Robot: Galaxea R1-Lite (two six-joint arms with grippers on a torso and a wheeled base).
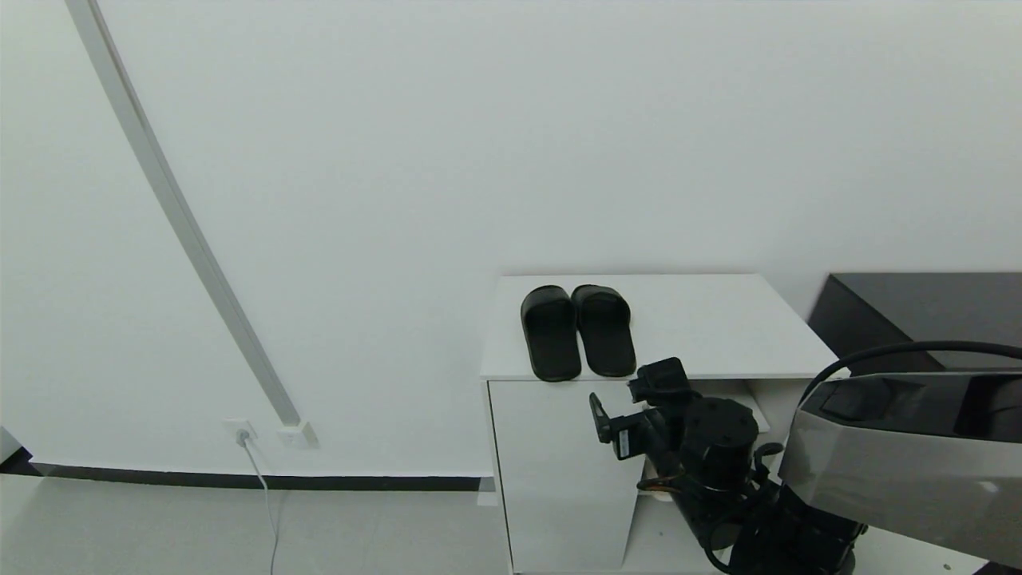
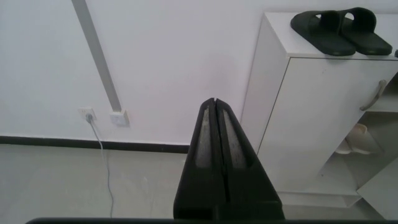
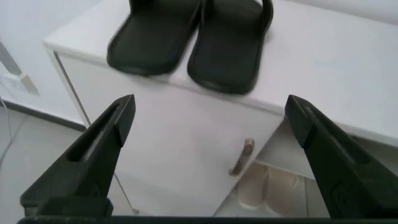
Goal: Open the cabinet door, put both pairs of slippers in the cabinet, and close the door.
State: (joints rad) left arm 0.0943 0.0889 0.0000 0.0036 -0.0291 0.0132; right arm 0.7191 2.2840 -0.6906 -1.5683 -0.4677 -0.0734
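Observation:
A pair of black slippers (image 1: pixel 579 331) lies on top of the white cabinet (image 1: pixel 718 327), near its front left edge. My right gripper (image 1: pixel 627 411) hangs in front of the cabinet just below the top; it is open (image 3: pixel 210 106), the black slippers (image 3: pixel 193 34) lie beyond its fingertips, and nothing is between the fingers. A pair of light slippers (image 3: pixel 267 186) sits on a shelf inside the open right half. The left door (image 1: pixel 559 471) with its handle (image 3: pixel 241 157) stands shut. My left gripper (image 2: pixel 214 140) is shut on nothing, well off the cabinet's left side (image 2: pixel 267 93).
A wall socket with a hanging cable (image 1: pixel 241 435) and a slanted grey duct (image 1: pixel 184 216) are on the wall left of the cabinet. A dark table (image 1: pixel 918 307) stands to the right. Bare floor (image 2: pixel 74 180) lies left of the cabinet.

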